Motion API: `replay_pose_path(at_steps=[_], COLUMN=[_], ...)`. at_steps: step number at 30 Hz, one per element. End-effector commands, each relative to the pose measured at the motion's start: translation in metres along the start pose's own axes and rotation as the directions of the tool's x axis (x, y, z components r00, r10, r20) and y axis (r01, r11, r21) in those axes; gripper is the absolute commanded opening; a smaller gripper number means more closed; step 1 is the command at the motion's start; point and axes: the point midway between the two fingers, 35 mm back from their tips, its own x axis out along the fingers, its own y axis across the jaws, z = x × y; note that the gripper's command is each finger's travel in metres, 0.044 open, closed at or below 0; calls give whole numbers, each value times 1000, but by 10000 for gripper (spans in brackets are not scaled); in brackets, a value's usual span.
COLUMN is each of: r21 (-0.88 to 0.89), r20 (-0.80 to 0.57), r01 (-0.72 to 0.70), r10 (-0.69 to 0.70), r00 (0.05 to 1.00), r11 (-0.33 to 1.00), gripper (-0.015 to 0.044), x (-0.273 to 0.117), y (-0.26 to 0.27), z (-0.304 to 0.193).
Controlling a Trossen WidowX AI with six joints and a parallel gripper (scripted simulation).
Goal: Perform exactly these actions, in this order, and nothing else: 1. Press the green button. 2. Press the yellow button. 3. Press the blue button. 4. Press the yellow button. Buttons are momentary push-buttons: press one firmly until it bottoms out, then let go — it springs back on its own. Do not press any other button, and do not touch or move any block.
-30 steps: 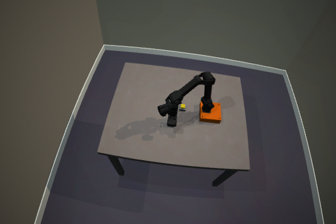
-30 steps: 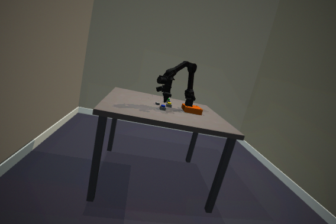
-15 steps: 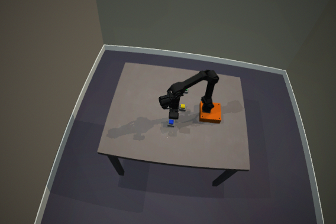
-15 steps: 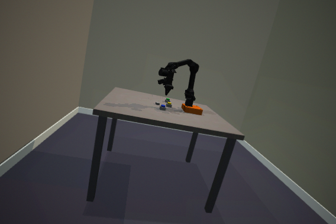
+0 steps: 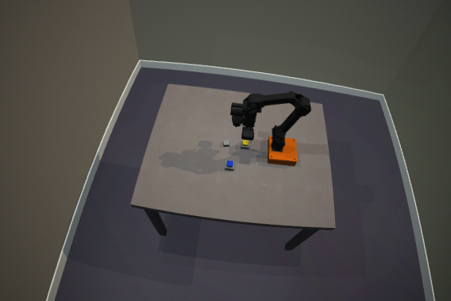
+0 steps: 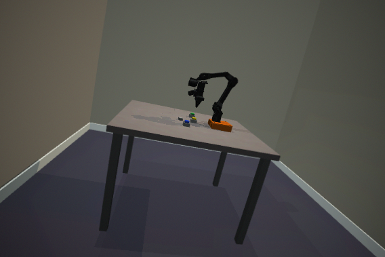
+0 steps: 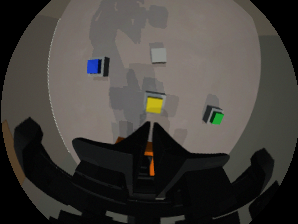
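Hovering with my claw (image 7: 152, 137) pinched together on nothing, I judge the yellow button (image 7: 154, 104) stiff and springy, best pressed dead-centre.

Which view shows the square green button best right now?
The wrist view: the square green button shows whole, right of the yellow button. In the exterior view it is a tiny speck. In the top view the shut gripper hides it.

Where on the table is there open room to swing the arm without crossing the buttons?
The table shows bare surface along its near edge and its left side, left of the grey block. It is crowded between the orange base and that block: yellow button, blue button, green button. The shut gripper hangs over yellow.
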Motion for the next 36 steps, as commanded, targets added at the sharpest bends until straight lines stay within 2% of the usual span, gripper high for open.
replay_pose_path(at_steps=[1, 7, 36], r21=[-6, -6, -6], r20=[1, 1, 1], r01=[5, 6, 6], r10=[-5, -6, -6], r00=[1000, 1000, 1000], r11=[1000, 1000, 1000], gripper=[20, 20, 20], x=[3, 61, 95], y=[-4, -4, -5], z=[-5, -5, -5])
